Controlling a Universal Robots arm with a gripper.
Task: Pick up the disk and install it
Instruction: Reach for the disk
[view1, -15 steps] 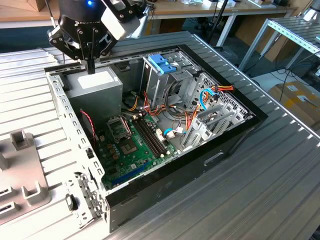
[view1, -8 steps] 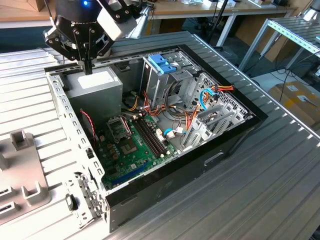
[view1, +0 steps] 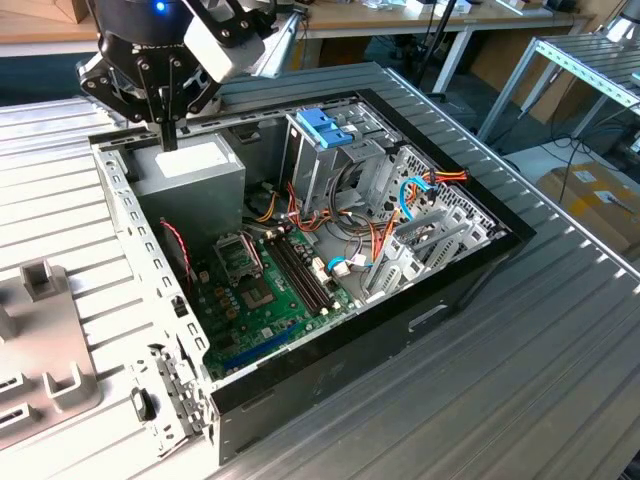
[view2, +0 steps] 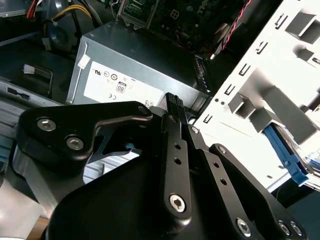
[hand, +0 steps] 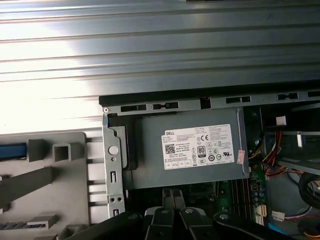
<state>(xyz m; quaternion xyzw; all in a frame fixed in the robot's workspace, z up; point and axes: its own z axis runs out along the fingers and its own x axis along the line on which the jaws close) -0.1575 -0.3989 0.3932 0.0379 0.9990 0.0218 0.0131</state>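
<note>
Exterior view: a grey holder (view1: 60, 385) sits at eight o'clock beside the open computer case (view1: 330, 380); at eleven o'clock the claw (view1: 168, 142), pressed together and empty, hangs over the power supply (view1: 195, 172). In the second wrist view the disk (view2: 284, 152) lies in that holder, blue rail showing. It is probably stiff, weighty and shock-sensitive, best pinched across its side rails.

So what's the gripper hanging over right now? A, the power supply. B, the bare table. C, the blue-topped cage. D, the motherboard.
A: in the exterior view the gripper sits just above the grey power supply at a corner of the case, and the first wrist view looks down on its white sticker.
</note>
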